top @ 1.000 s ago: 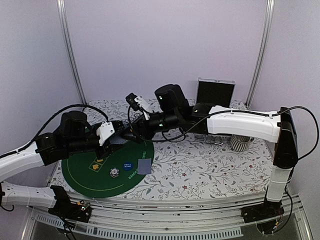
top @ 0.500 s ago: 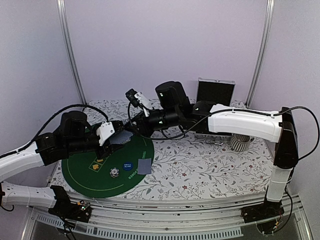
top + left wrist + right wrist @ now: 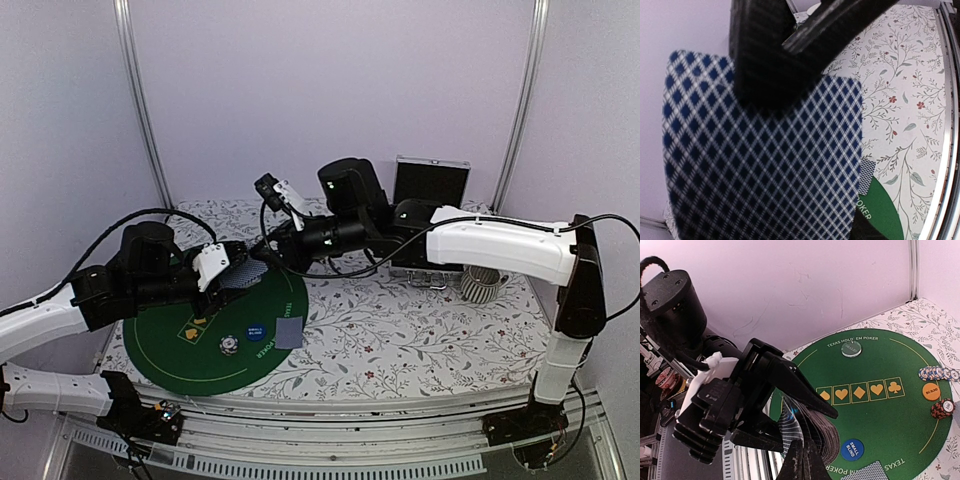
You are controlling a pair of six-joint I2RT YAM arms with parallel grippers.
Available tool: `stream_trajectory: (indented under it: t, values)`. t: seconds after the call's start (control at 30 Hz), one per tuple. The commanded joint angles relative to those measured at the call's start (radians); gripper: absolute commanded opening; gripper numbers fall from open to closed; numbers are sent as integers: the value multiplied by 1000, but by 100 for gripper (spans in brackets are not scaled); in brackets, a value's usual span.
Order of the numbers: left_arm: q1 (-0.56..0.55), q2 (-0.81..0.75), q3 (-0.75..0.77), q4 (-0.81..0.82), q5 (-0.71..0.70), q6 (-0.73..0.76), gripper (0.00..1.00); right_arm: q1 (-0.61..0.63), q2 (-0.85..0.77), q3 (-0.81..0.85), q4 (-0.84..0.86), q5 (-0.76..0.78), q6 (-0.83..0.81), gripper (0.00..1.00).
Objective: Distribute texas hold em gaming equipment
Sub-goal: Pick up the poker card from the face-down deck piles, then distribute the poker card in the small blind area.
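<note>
At centre-left of the overhead view, the grey-blue-backed playing cards [image 3: 246,274] are held as a loose fan above the upper edge of the green mat [image 3: 165,350]. They are clamped by the left gripper [image 3: 236,272], which is closed on them; in the left wrist view one card back fills about half the frame. Likely hazard: a pull on one card may drag its neighbours along, since the fan is splayed and appears pinched at one end only, and loosened cards would spill onto the mat. At bottom centre of its own view, the right gripper [image 3: 801,464] has its fingers drawn together to a thin slit against the fan's edge; whether a card lies between them cannot be made out. Below the fan, on the mat, lie a single card [image 3: 289,331], a blue disc [image 3: 256,334] and a chip stack [image 3: 229,346].
</note>
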Motion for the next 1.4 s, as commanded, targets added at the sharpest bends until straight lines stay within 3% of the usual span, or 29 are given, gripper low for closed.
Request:
stream_trajectory:
  t: [0.0, 0.6, 1.0, 1.2, 1.37]
  values:
    - [5, 9, -9, 23, 10, 5, 49, -5, -68, -27, 14, -14, -1, 2]
    - [5, 10, -9, 21, 2, 1, 49, -78, -188, -169, 122, -106, 58, 2]
    - [5, 5, -9, 22, -21, 0, 49, -245, -396, -383, 82, -212, 9, 2]
    - [5, 5, -9, 23, -25, 0, 49, -249, -254, -356, -158, -290, -248, 2]
    - [7, 5, -9, 22, -28, 0, 49, -243, -80, -234, -326, -271, -399, 2]
